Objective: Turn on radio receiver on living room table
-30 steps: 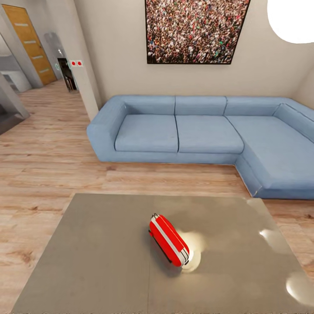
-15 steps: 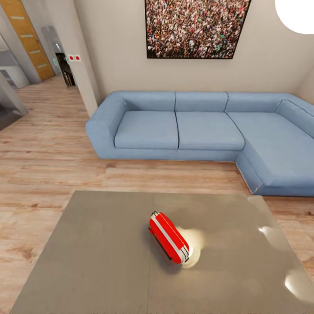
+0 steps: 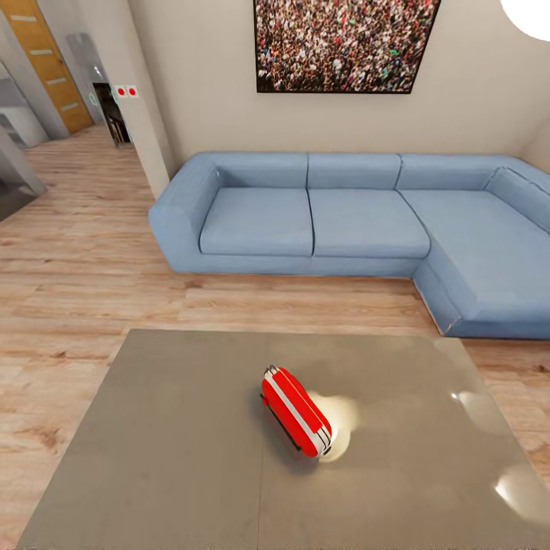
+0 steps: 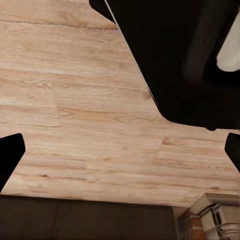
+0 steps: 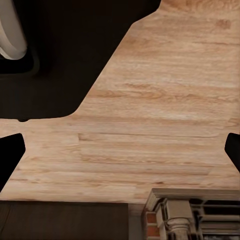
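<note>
At the far left of the head view a hallway [image 3: 53, 84] with a wooden door recedes, and light wood floor [image 3: 84, 252] runs toward the near side. Filling the near half of the picture is the table [image 3: 168, 443], low and wide with a glossy grey-taupe top. The radio receiver [image 3: 296, 410] sits on it a little right of centre, bright red with a white-silver band round its edge, seemingly standing on that edge. Its long axis runs diagonally, from far-left to near-right. A bright glare spot lies on the table just right of it. Beyond the table, across a strip of floor, a light blue L-shaped sofa [image 3: 336, 229] spans the far wall under a framed crowd photo [image 3: 344, 42].

In the left wrist view, the left jaws [image 4: 120, 150] are spread wide, their dark tips at opposite edges, over bare wood floor. In the right wrist view, the right jaws [image 5: 120, 150] are likewise spread wide over floor. Both point downward, well apart from the radio, which lies ahead and up on the table. My judgement: the radio's slight rightward offset favours the right arm.
</note>
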Available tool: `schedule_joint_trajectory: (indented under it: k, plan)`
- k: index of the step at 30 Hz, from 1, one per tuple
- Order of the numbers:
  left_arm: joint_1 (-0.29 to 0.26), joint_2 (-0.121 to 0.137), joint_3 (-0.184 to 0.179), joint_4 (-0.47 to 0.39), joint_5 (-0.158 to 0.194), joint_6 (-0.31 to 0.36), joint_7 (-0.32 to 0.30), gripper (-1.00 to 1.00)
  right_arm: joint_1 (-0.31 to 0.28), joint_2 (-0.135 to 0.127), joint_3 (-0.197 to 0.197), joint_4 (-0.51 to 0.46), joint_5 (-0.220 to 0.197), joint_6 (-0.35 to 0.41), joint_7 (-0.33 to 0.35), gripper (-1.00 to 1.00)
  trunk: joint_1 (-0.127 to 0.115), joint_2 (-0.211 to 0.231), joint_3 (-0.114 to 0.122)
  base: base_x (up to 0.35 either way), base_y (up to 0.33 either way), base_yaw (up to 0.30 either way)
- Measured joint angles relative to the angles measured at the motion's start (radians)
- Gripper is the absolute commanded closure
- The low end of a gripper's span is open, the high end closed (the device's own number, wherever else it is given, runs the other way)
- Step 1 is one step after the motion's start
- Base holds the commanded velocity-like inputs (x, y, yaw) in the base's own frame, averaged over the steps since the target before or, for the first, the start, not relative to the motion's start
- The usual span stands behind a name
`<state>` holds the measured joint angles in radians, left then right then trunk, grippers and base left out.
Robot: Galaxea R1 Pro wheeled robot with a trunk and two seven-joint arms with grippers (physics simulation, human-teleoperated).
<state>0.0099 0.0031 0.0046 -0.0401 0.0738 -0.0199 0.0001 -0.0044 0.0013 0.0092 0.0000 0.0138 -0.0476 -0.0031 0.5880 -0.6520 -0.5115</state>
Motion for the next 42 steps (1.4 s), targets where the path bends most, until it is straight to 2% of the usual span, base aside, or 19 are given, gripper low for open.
schedule_joint_trajectory:
  k: [42]
  plan:
    - [0.000,0.000,0.000,0.000,0.000,0.000,0.001,-1.00,0.000,-0.001,0.000,0.000,0.000,0.000,-0.001,-1.00,0.000,0.000,-0.068,0.000,0.000,0.000]
